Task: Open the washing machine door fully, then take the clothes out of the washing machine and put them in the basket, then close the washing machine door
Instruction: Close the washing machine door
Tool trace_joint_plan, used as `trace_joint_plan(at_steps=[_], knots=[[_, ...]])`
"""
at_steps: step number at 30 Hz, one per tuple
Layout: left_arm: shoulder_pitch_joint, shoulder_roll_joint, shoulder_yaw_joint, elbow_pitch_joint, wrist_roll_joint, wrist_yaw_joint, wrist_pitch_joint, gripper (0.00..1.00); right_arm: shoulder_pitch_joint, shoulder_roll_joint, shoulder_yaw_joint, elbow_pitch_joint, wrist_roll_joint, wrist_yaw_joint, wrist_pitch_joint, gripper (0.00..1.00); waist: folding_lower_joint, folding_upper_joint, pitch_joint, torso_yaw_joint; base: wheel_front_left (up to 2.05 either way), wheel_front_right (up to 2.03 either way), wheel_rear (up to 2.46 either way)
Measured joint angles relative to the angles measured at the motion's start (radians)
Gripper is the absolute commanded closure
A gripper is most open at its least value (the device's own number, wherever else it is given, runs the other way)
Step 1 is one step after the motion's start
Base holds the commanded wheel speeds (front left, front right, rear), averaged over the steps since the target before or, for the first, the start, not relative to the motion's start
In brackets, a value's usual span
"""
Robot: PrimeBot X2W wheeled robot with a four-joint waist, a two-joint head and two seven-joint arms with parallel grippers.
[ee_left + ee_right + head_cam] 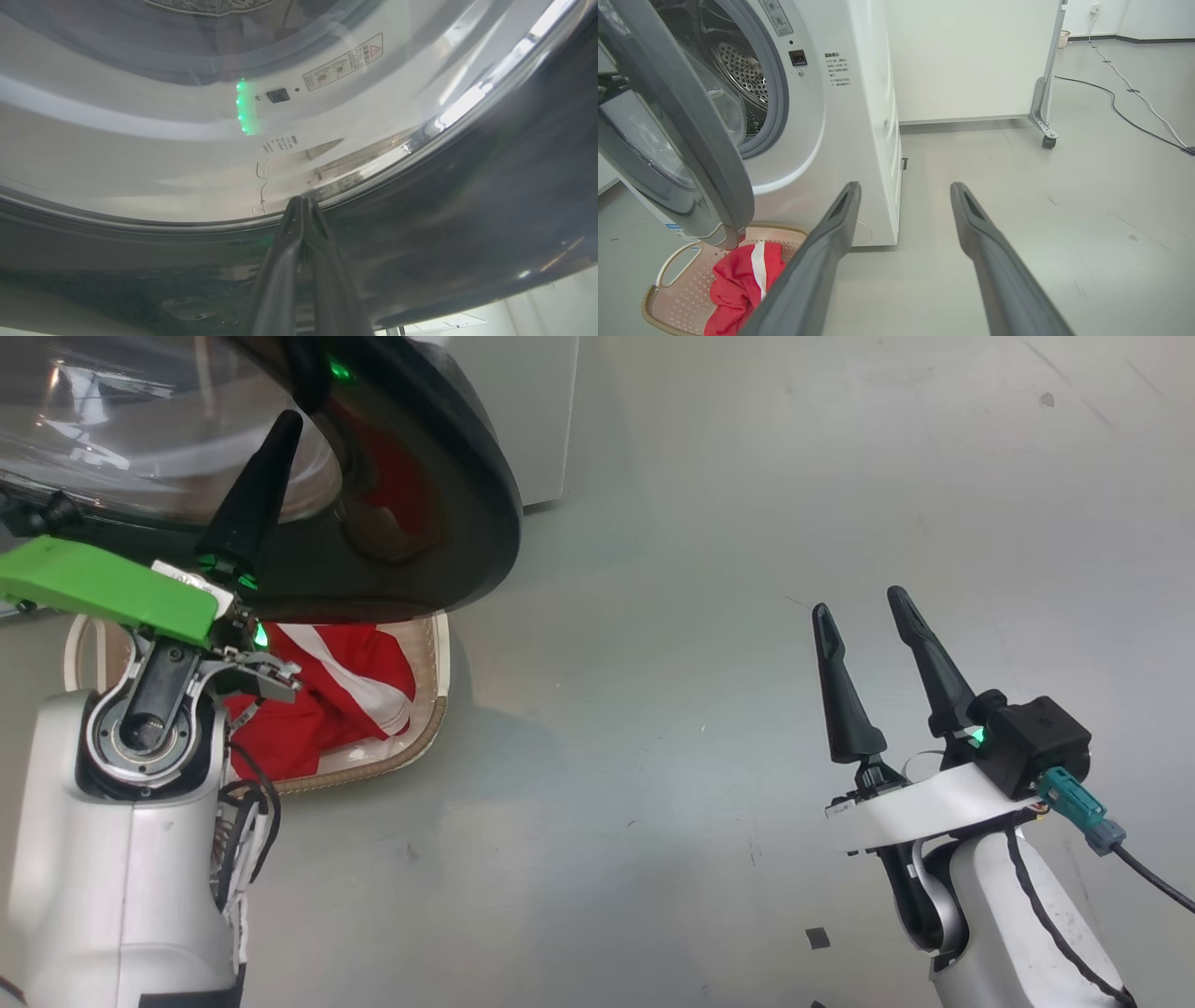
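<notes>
The washing machine door (pixel 448 523), a glossy black ring around clear glass, stands partly open over the basket. My left gripper (pixel 286 422) is shut with nothing held, and its tips rest against the door's outer face (pixel 467 210) where the black ring meets the glass, as the left wrist view shows at the gripper (pixel 302 199). The red, white-striped clothes (pixel 327 700) lie in the cream basket (pixel 435 709) on the floor below the door. My right gripper (pixel 861 599) hangs open and empty over bare floor to the right. In the right wrist view the washing machine (pixel 840 140), door (pixel 691 140), clothes (pixel 738 284) and basket (pixel 677 289) lie left of that gripper (pixel 905 185).
The drum mouth (pixel 738 79) with its grey rubber ring stands uncovered. A white panel on casters (pixel 971 60) stands behind the machine's right side. A cable (pixel 1134 98) runs across the grey floor (pixel 747 616) at the far right.
</notes>
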Motion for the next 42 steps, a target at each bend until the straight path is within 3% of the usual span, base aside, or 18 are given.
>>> trace_joint_plan(at_steps=[11,22,34,42], knots=[[-0.147,-0.006,0.006,0.151,0.025,0.0,-0.112,1.0,-0.024,0.0,0.038,0.003,0.027,0.001,0.0,0.0,0.0,0.0,0.007,-0.045,0.0,0.0,0.0],[-0.23,-0.009,-0.008,0.274,0.053,0.0,-0.154,1.0,-0.026,0.0,0.046,0.02,0.037,-0.006,0.0,0.0,0.0,0.0,-0.007,-0.068,0.0,0.0,0.0],[-0.218,-0.015,-0.028,0.232,-0.004,0.0,-0.153,1.0,-0.023,0.0,0.009,0.024,0.024,-0.017,0.0,0.0,0.0,0.0,-0.025,-0.022,0.0,0.0,0.0],[-0.076,-0.017,-0.001,0.153,-0.09,0.0,-0.162,1.0,-0.019,0.0,-0.012,0.035,0.007,-0.017,0.0,0.0,0.0,0.0,-0.039,0.031,0.0,0.0,0.0]])
